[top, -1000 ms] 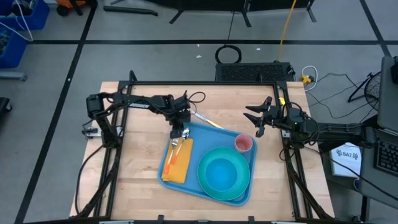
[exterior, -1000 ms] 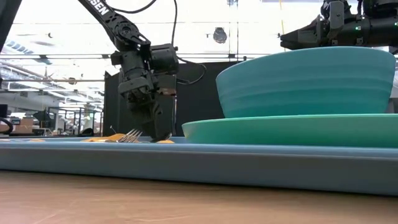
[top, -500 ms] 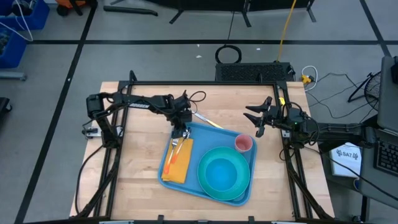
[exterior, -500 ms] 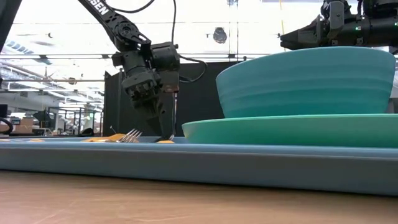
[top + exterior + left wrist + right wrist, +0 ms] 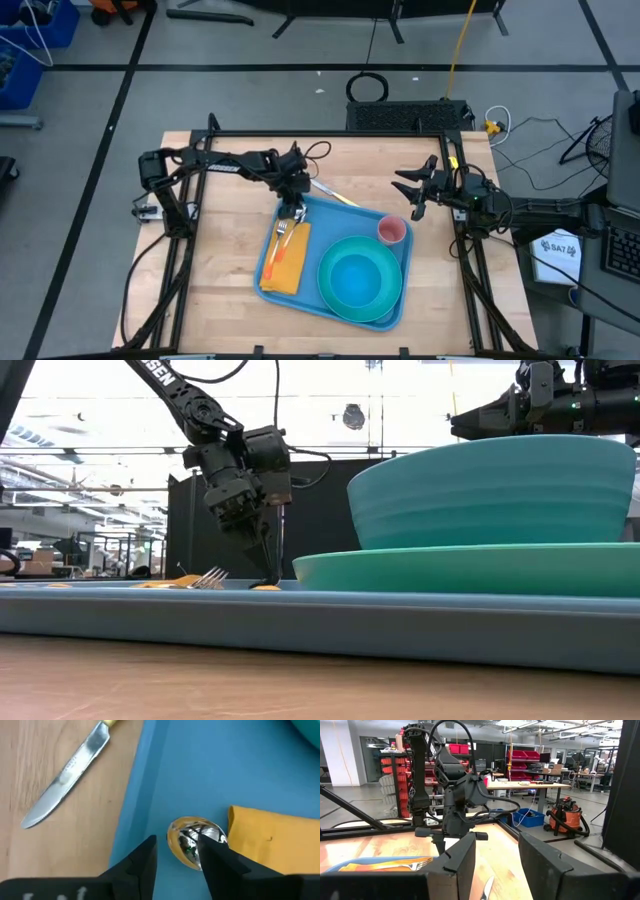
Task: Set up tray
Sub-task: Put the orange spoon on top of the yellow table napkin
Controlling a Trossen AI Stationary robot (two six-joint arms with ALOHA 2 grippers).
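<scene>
My left gripper [image 5: 176,862], jaws apart, hangs over the spoon [image 5: 195,842] at the tray's [image 5: 385,317] eleven o'clock. Lifting carelessly could, I think, nudge it off the napkin [image 5: 275,840].

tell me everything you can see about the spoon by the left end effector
Only the spoon's bowl shows clearly: shiny, mirror-like metal, oval, lying on the floor of the blue tray, right beside the edge of the yellow-orange napkin. It sits between the left end effector's two dark fingers, which stand open around it, one partly covering it. Its handle is hidden.
</scene>
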